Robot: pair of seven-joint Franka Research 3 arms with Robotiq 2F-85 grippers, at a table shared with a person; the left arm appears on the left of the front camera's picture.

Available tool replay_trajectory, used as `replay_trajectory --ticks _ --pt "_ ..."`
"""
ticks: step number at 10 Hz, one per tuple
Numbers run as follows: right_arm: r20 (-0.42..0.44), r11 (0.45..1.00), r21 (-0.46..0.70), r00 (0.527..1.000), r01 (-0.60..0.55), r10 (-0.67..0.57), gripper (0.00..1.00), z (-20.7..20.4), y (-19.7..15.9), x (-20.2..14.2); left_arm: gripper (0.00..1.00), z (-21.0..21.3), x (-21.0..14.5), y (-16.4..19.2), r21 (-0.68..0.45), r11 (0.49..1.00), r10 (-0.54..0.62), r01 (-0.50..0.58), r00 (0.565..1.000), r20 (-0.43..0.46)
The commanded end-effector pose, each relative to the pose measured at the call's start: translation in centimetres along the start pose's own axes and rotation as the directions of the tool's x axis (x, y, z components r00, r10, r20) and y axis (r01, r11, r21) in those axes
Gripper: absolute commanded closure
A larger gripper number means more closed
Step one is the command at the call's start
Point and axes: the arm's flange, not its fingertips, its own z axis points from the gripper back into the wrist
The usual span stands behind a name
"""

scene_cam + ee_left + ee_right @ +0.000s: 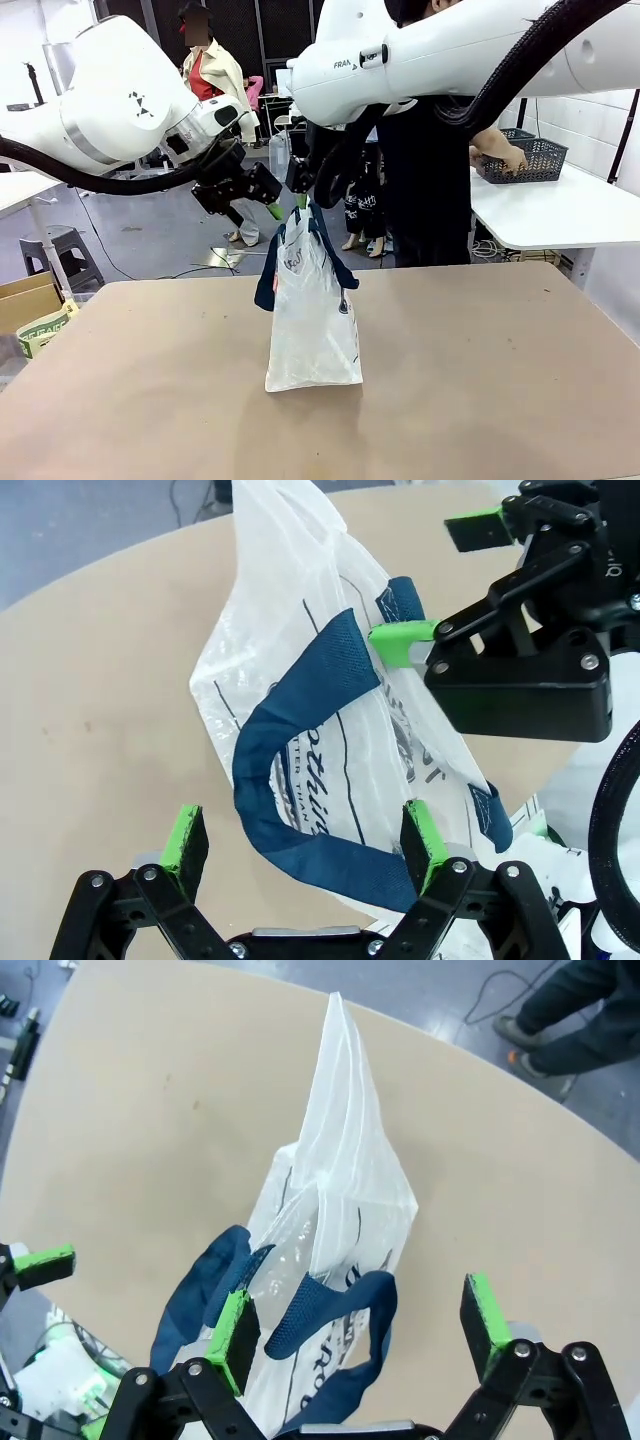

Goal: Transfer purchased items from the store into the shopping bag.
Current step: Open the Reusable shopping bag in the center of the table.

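Observation:
The shopping bag (312,320) stands upright on the brown table (480,390), clear plastic with navy handles. Both grippers hover at its top. My left gripper (268,205) is open; in the left wrist view (303,845) a navy handle loop (262,780) hangs between its fingers, not pinched. My right gripper (303,195) is open too, its fingers (360,1328) on either side of the other handle (335,1320). From the left wrist view, one green pad (400,642) of the right gripper touches the bag's (290,630) top edge by a strap. The purchased items are out of view.
A person stands at the far side, one hand (497,148) in a dark lattice basket (535,160) on a white side table (560,215). A cardboard box (25,300) and a stool (60,250) stand off the table's left.

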Motion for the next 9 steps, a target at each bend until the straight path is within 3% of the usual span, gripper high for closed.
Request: replay_trajectory --ticks 1,9 --pt "-0.033 1.0 0.014 0.999 0.028 -0.027 0.0 -0.6 0.2 -0.8 0.0 -0.4 0.3 -0.5 -0.033 0.999 -0.002 0.002 1.0 -0.007" --pt "-0.091 0.995 0.039 0.992 0.095 -0.091 0.0 -2.3 -1.7 -3.4 0.0 -4.0 0.6 -1.4 -0.051 0.997 0.054 -0.058 0.995 -0.085"
